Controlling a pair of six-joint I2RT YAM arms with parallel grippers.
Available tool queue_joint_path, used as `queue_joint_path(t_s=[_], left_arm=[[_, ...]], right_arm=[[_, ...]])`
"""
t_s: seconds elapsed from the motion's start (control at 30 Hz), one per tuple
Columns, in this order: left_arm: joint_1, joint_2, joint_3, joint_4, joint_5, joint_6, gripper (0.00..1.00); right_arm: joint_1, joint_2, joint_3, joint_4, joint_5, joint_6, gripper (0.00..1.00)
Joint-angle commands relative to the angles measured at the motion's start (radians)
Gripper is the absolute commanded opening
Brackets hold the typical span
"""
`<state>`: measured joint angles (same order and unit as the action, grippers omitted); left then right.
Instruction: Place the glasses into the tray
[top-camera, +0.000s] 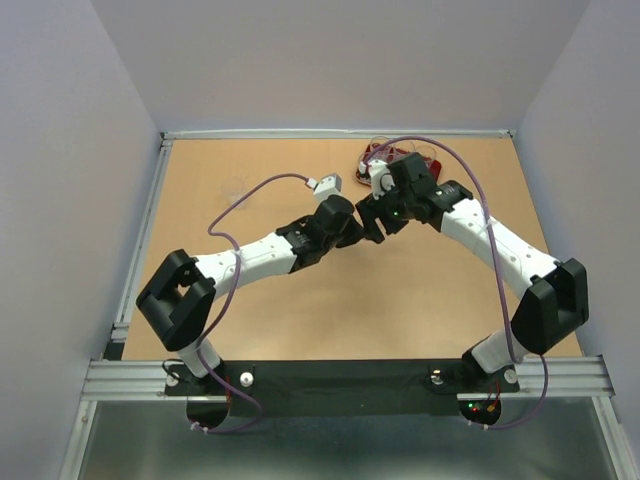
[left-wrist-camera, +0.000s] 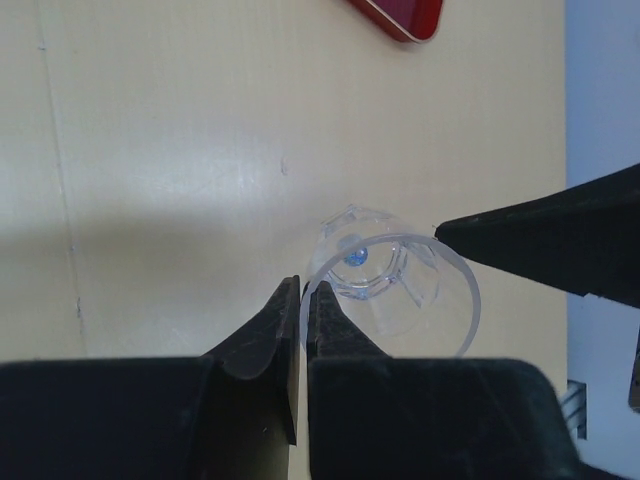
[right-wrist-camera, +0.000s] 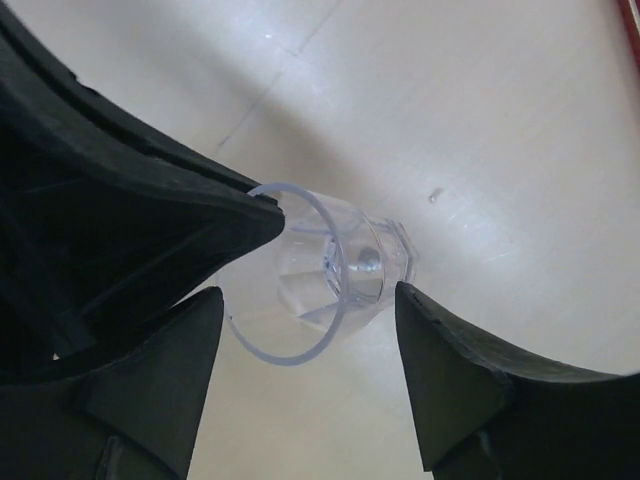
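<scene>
Glass (left-wrist-camera: 390, 290) rim pinched by left jaws; right jaws apart astride; tray (left-wrist-camera: 400, 15) beyond.

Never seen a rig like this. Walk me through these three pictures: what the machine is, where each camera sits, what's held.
The machine is two robot arms bolted at the near edge of a tan table. The top picture looks down from above and behind them: the left arm and right arm reach inward and meet mid-table. The other two pictures come from a camera on each wrist, looking past black fingers. The left claw pinches the rim of a small clear glass. The right claw is open, with a finger on either side of what looks like the same glass. A dark red tray lies farther back.
</scene>
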<state>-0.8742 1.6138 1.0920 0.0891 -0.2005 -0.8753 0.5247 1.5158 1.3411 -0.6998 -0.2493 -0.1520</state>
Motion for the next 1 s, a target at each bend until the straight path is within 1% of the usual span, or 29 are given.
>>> queue_joint_path(t_s=[0.0, 0.07, 0.1, 0.13, 0.17, 0.27, 0.3, 0.33, 0.43, 0.47, 0.53, 0.6, 0.63, 0.67, 0.77, 0.8, 0.87, 0.9, 0.97], left_arm=[[-0.020, 0.004, 0.080, -0.049, -0.105, -0.048, 0.00], [-0.025, 0.012, 0.088, -0.055, -0.105, -0.050, 0.00], [-0.025, 0.012, 0.091, -0.055, -0.103, -0.048, 0.00], [-0.026, 0.014, 0.092, -0.057, -0.102, -0.050, 0.00], [-0.031, 0.020, 0.100, -0.057, -0.102, -0.048, 0.00], [-0.037, 0.023, 0.109, -0.058, -0.102, -0.047, 0.00], [-0.039, 0.026, 0.112, -0.058, -0.102, -0.045, 0.00], [-0.040, 0.024, 0.117, -0.058, -0.099, -0.037, 0.00], [-0.043, 0.031, 0.126, -0.058, -0.086, -0.022, 0.00], [-0.043, 0.031, 0.129, -0.057, -0.080, -0.018, 0.00], [-0.043, 0.028, 0.134, -0.046, -0.065, 0.004, 0.00], [-0.043, 0.023, 0.132, -0.029, -0.045, 0.027, 0.00], [-0.043, 0.018, 0.129, -0.016, -0.022, 0.038, 0.00], [-0.043, 0.015, 0.125, -0.003, -0.010, 0.061, 0.00], [-0.043, -0.011, 0.083, 0.064, 0.038, 0.081, 0.07], [-0.042, -0.020, 0.069, 0.084, 0.050, 0.096, 0.19], [-0.040, -0.050, 0.020, 0.145, 0.079, 0.105, 0.32], [-0.039, -0.060, 0.006, 0.164, 0.088, 0.107, 0.42], [-0.031, -0.089, -0.038, 0.211, 0.114, 0.117, 0.52]], right_arm=[[0.020, 0.012, 0.055, -0.006, 0.194, 0.029, 0.68], [0.020, 0.015, 0.059, -0.006, 0.209, 0.029, 0.66], [0.021, 0.018, 0.061, -0.006, 0.212, 0.031, 0.62], [0.023, 0.021, 0.062, -0.006, 0.214, 0.032, 0.61], [0.023, 0.026, 0.063, -0.006, 0.214, 0.034, 0.53], [0.023, 0.033, 0.067, -0.006, 0.219, 0.035, 0.44], [0.023, 0.035, 0.067, -0.006, 0.222, 0.037, 0.42], [0.023, 0.037, 0.069, -0.003, 0.228, 0.037, 0.36], [0.021, 0.041, 0.067, -0.003, 0.235, 0.034, 0.25], [0.021, 0.047, 0.066, 0.000, 0.237, 0.031, 0.18], [0.023, 0.049, 0.064, 0.002, 0.243, 0.022, 0.10], [0.023, 0.050, 0.059, 0.006, 0.274, 0.012, 0.03], [0.023, 0.049, 0.059, 0.009, 0.291, 0.006, 0.01], [0.023, 0.044, 0.053, 0.016, 0.295, 0.000, 0.00], [0.023, 0.029, 0.043, 0.036, 0.301, -0.023, 0.00], [0.021, 0.017, 0.040, 0.039, 0.303, -0.026, 0.01], [0.023, 0.004, 0.026, 0.055, 0.314, -0.031, 0.01], [0.020, -0.003, 0.021, 0.063, 0.318, -0.032, 0.01], [0.017, -0.020, 0.007, 0.075, 0.315, -0.038, 0.01]])
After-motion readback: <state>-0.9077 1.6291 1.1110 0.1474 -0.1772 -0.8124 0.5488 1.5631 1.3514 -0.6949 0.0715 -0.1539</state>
